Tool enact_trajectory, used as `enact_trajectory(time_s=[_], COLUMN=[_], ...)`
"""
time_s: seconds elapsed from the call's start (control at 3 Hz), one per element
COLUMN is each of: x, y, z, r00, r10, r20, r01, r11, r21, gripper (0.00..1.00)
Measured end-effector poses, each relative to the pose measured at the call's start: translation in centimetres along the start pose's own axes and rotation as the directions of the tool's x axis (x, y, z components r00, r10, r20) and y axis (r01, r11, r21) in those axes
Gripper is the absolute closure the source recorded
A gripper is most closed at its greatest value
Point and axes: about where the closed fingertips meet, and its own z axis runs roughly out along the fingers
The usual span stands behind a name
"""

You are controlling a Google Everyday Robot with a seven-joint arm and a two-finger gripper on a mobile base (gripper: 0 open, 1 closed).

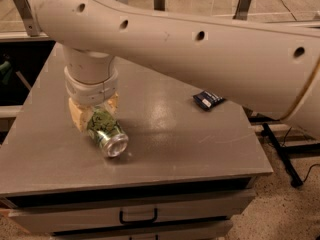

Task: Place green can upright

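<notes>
The green can (105, 131) lies on its side on the grey table (165, 134), its silver top facing the front edge. Its body is green and white patterned. My gripper (93, 113) comes down from above at the table's left half, and its tan fingers (78, 115) are shut on the can's rear end. The big white arm (200, 49) crosses the whole view above the table and hides the far part of the tabletop.
A small dark blue packet (208, 100) lies on the table to the right of the can. The table has a drawer with a dark handle (138, 217) in front. A black stand's legs (282, 149) are on the floor at the right.
</notes>
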Motion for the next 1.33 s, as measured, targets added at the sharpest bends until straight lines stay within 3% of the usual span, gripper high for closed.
enact_trajectory(time_s=[0.33,0.67,1.0,1.33], x=[-3.0,-7.5,-8.5,-8.4], y=[-2.9,-6.1,-5.9,-5.9], z=[-3.2,-9.0,-10.6,-10.5], r00=[0.988,0.924,0.892,0.894], r10=[-0.062,-0.128,-0.206,-0.207], r20=[0.139,0.36,0.401,0.398], r01=[0.06,0.132,0.204,0.205], r11=[0.998,0.9912,0.9777,0.9775], r21=[0.02,0.015,0.048,0.048], gripper=[1.0,1.0,1.0,1.0])
